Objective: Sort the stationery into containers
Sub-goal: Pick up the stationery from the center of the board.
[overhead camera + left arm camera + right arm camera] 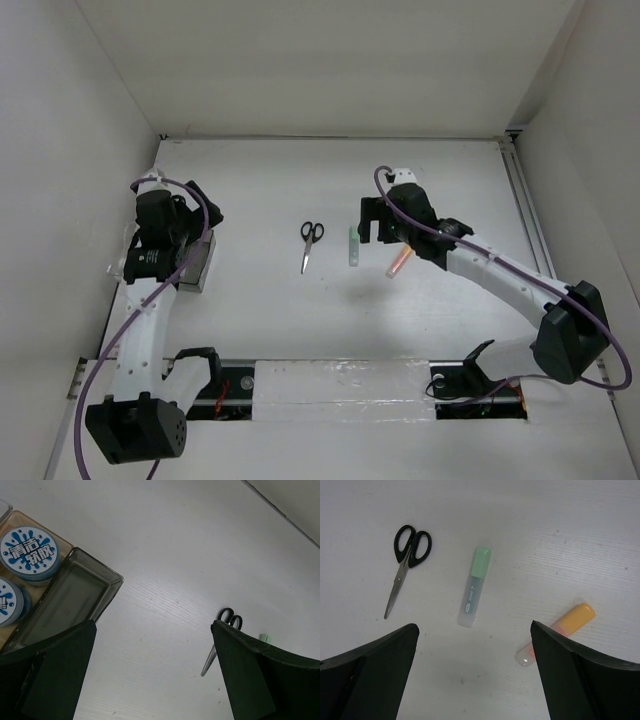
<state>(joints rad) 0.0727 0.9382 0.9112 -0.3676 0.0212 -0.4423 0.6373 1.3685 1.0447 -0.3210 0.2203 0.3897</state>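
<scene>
The left arm is seen from above folded up along the left side of the table (260, 190), with its wrist held over the bins at that edge. Its left tool (153, 626) is spread wide, and nothing is held between the two dark fingers. The right arm is stretched from its base at the right, forward and inward toward the middle. Its right tool (474, 626) is held above the table and pointed down, the fingers likewise set far apart and nothing gripped. Below the left wrist a smoky dark translucent bin (70, 600) is shown lying flat, with only its bare floor seen inside. Just beside it a second bin (27, 517) with a tan-looking floor is partly in view. Two round blue-and-white tubs (29, 552) (7, 602) are laid flat in it, printed faces up. Near the middle of the table the black-handled scissors (402, 572) are laid closed, handles away from the arms and blades pointing toward them. To their right, apart from them, a grey pen with a green cap (475, 587) is laid roughly parallel, cap at the far end. Farther right an orange-pink highlighter (556, 634) is laid at a slant, its pale end close beside one finger of the right tool in the wrist view; they do not touch.
</scene>
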